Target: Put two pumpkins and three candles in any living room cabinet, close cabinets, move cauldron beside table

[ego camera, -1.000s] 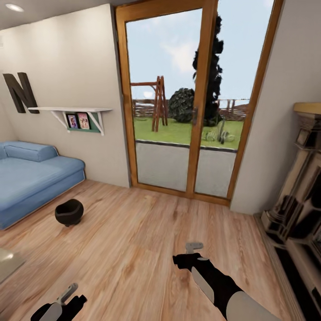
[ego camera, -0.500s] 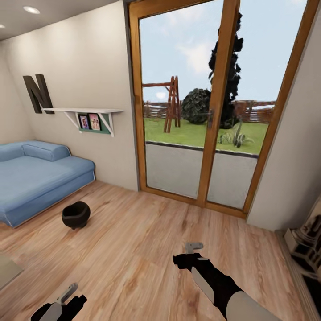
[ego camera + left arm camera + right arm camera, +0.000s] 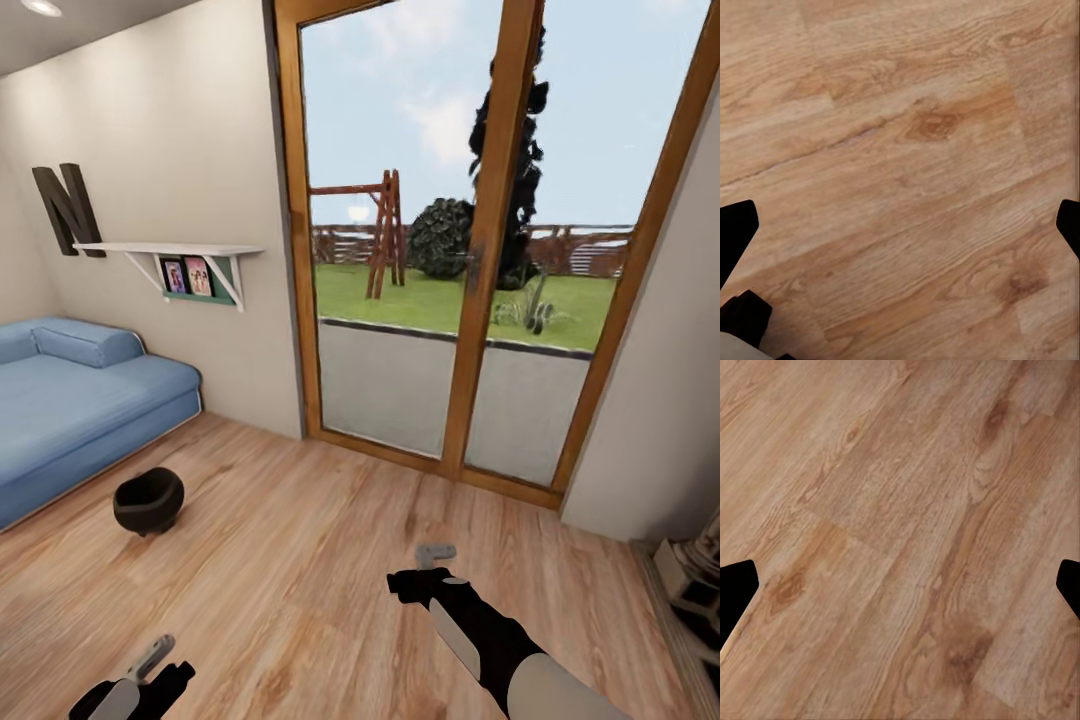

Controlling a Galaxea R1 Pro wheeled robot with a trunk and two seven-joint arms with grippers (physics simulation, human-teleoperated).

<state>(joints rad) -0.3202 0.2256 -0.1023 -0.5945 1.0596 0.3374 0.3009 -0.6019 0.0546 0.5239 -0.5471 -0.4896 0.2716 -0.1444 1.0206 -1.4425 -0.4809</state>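
Head view, nearest first. At about 7 o'clock, at the lower edge, the left gripper (image 3: 135, 680) is held low over the wooden floor (image 3: 300, 560); in the left wrist view its dark fingertips (image 3: 736, 229) sit at opposite edges of the frame — spread wide, nothing between them but floorboards. At about 5 o'clock the right arm reaches forward, ending in the right gripper (image 3: 432, 560); the right wrist view likewise shows its fingertips (image 3: 735, 585) far apart over bare planks, holding nothing.

Farther out, at about 9 o'clock, the cauldron (image 3: 148, 500) stands upright on the floor, mouth open upward, near the front edge of the blue sofa (image 3: 80, 400) but apart from it. Behind the sofa, at 10 o'clock, a white wall shelf (image 3: 170, 250) carries two small framed pictures, with a dark letter N (image 3: 65, 208) beside it. At 12 o'clock — farthest — the wood-framed glass doors (image 3: 480, 260) look onto a lawn.
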